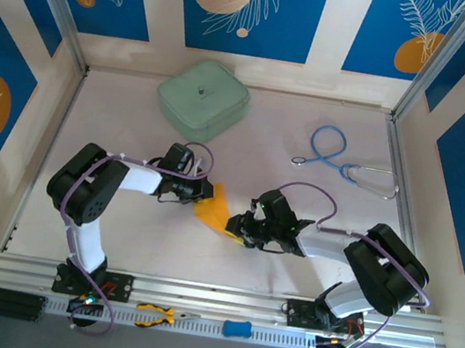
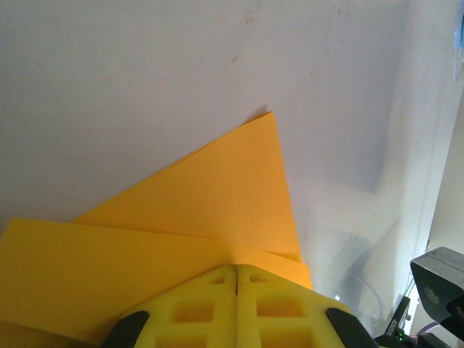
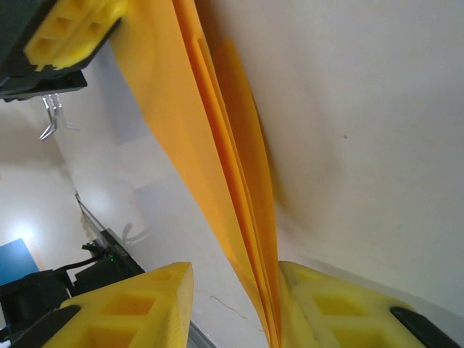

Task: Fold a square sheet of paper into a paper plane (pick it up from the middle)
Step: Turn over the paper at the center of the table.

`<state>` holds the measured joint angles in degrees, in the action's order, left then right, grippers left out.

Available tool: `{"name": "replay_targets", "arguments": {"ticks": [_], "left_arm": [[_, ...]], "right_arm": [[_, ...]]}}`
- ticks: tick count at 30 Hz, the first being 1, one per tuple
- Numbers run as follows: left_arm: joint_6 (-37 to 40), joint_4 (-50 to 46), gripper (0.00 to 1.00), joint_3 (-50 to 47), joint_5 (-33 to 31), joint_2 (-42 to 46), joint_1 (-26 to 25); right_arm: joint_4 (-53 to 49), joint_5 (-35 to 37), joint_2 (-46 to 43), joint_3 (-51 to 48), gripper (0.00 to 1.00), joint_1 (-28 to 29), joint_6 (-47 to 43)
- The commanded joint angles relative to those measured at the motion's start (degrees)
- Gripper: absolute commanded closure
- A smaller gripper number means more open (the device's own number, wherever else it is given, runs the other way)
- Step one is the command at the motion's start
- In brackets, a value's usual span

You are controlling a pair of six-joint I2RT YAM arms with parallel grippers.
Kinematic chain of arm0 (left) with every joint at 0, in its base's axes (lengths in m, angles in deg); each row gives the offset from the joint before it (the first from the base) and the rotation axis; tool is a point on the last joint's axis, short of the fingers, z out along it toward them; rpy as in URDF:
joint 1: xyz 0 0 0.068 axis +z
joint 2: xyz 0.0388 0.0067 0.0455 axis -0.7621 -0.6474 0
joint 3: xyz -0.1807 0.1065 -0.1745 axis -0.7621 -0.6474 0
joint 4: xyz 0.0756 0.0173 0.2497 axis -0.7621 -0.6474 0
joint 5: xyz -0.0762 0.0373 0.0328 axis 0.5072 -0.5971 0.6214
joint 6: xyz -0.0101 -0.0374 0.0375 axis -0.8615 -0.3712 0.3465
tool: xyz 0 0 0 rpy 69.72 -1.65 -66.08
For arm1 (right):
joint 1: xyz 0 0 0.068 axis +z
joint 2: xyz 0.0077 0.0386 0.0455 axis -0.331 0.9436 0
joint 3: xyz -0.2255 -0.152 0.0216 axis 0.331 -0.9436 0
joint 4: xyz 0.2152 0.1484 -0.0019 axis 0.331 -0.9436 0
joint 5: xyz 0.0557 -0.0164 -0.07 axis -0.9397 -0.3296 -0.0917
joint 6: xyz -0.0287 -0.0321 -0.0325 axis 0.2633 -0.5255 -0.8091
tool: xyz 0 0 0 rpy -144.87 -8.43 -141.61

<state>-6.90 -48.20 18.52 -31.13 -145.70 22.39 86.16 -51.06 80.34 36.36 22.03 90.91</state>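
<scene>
The light, floppy folded paper, held up over the bench, is pinched by the left fingers while the right fingers stand spread around its layered edge; the creases likely offer the firmest hold.

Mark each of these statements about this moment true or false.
1. The left gripper is shut on the folded orange paper. True.
2. The right gripper clamps the paper tightly. False: its jaws stand apart, with the paper between them.
3. The stethoscope lies on the mint-green case. False: it lies apart from it, on the table.
4. The yellow-handled pliers lie at the near edge. True.
</scene>
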Motion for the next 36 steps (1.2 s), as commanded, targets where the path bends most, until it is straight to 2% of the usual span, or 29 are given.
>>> {"name": "replay_targets", "arguments": {"ticks": [1,14,23,31,36], "left_arm": [[-0.56,-2.34,1.0,-1.73,-1.56,-1.49,0.64],[-2.41,-0.43,1.0,-1.99,-1.06,-1.84,0.64],[-3.0,-2.03,1.0,-0.64,-0.02,1.46,0.42],[0.64,-10.69,0.76,2.63,-3.3,10.26,-0.83],[4.74,-16.8,0.65,3.45,-8.92,15.98,-2.64]], "right_arm": [[3.59,-3.92,1.77,-0.52,0.64,-0.98,-1.89],[4.95,-8.15,6.01,1.62,0.7,-3.49,-5.74],[4.36,-9.74,5.9,1.94,0.83,-5.24,-8.26],[-1.52,-6.91,-0.29,1.84,0.9,-5.42,-12.01],[-14.66,1.97,-9.73,3.63,0.9,-5.0,-18.3]]}}
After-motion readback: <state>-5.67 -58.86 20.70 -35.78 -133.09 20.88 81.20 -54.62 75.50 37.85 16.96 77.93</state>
